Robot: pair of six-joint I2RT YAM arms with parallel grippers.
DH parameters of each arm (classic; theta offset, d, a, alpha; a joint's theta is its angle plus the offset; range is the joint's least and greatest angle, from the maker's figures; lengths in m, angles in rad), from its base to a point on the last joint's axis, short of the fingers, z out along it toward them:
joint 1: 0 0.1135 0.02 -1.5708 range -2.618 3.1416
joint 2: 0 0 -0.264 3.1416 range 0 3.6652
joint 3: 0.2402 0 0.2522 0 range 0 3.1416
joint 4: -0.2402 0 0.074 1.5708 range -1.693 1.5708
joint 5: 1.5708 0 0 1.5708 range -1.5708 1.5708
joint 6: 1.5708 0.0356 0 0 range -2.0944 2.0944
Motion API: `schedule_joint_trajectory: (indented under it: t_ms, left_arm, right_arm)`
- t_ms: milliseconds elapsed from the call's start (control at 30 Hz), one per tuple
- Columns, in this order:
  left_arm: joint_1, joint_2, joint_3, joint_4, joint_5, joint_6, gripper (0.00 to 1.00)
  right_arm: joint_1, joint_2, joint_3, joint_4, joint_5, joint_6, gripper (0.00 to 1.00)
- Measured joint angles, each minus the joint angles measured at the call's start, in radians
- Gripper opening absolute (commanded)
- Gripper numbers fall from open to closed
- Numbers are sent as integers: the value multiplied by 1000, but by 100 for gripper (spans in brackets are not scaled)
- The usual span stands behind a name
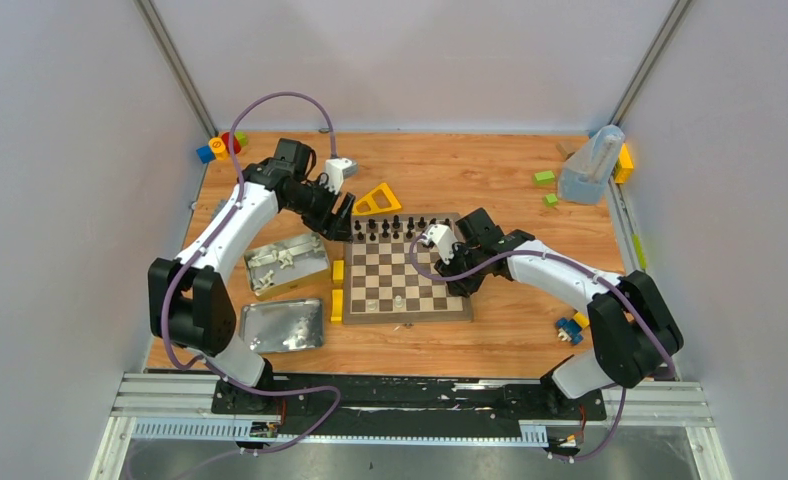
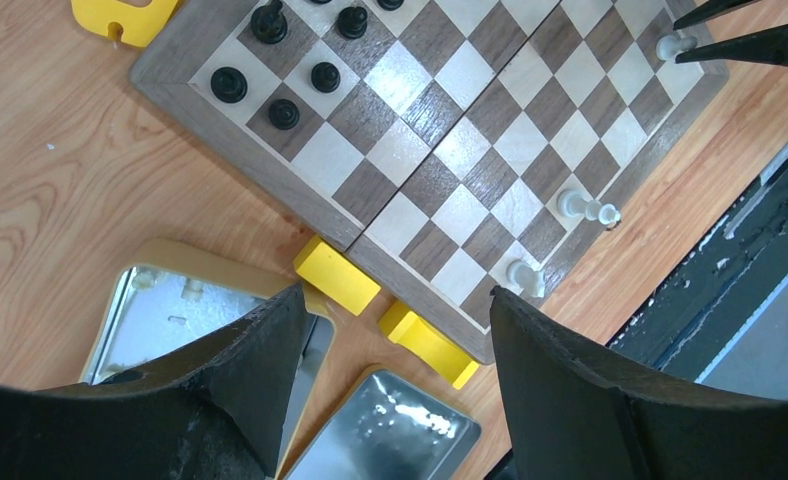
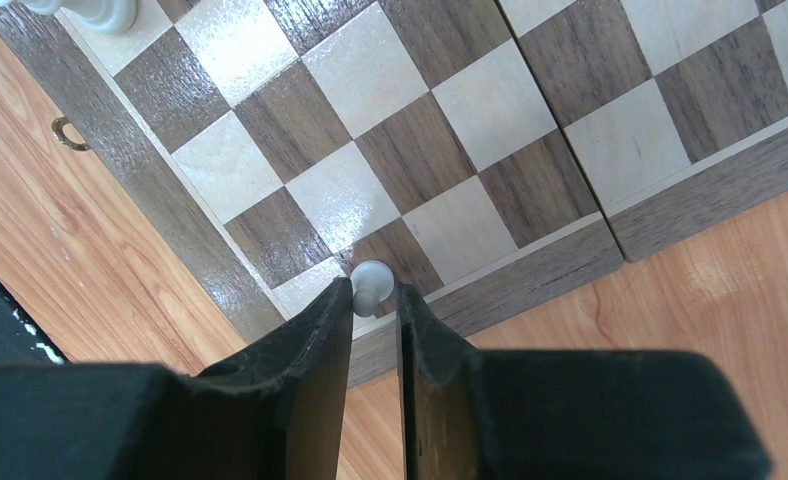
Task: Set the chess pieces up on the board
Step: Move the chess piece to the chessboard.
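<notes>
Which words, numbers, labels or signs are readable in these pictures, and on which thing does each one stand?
No text can be read in any view.
Chessboard: no letters or numbers on its border.
Near metal tin and far metal tin: no label shows.
Orange toy block: a ring-like mark, too small to read.

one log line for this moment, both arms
left pincer: open, empty, by board's far left corner | right pincer: slightly apart around white pawn on dark square just beyond near right corner square | black pieces: far rows
</notes>
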Motion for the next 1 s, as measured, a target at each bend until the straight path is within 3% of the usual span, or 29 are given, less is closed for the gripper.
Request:
schedule_joint_trajectory:
  t_ms: [400, 667, 800, 1000]
  left_arm:
    - [0, -14, -11, 0, -15, 5, 76]
    - [0, -19, -21, 3, -40, 11, 86]
    - [2, -39, -53, 6, -85, 23, 86]
    - [28, -99, -144, 30, -193, 50, 81]
  right_arm:
    - [0, 17, 4, 4, 2, 0, 23]
    - [0, 17, 5, 5, 2, 8, 36]
    - [0, 5, 19, 3, 0, 19, 47]
    - [-5, -72, 74, 3, -16, 21, 50]
